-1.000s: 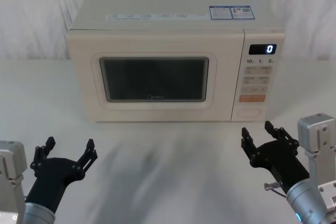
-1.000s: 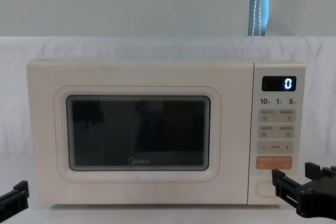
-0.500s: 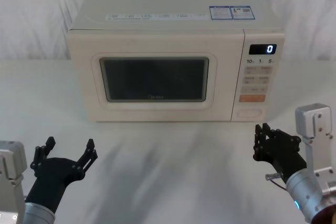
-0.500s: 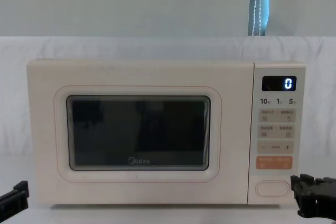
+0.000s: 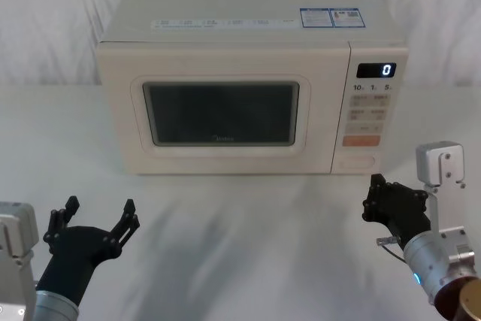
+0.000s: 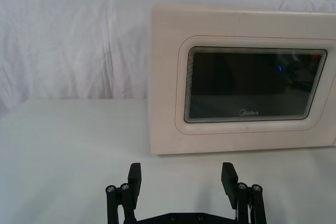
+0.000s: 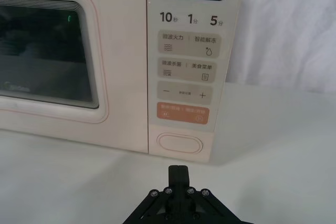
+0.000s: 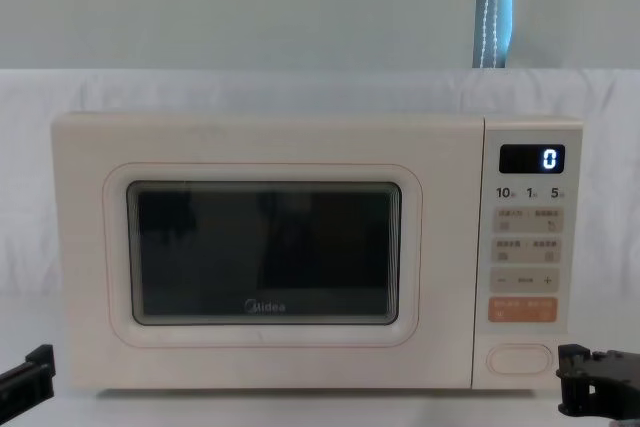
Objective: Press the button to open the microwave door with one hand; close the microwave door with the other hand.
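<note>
The cream microwave stands at the back of the table with its door (image 5: 218, 114) (image 8: 265, 252) (image 6: 252, 85) shut flat; the door has a dark window and a small Midea logo. The wide cream pill-shaped button (image 5: 358, 162) (image 8: 520, 358) (image 7: 180, 142) sits lowest on the control panel, under the orange key. My right gripper (image 5: 373, 197) (image 7: 178, 170) is shut, fingertips together, held above the table a short way in front of the button and not touching it. My left gripper (image 5: 98, 217) (image 6: 181, 174) is open and low at the front left, well short of the door.
White cloth covers the table (image 5: 248, 216) and the wall behind. The display (image 5: 376, 70) reads 0. Bare tabletop lies between both grippers and the microwave's front. A blue strip (image 8: 492, 7) hangs behind the microwave at the upper right.
My right gripper has shut its fingers and is lined up in front of the button. The left arm and the door have not moved.
</note>
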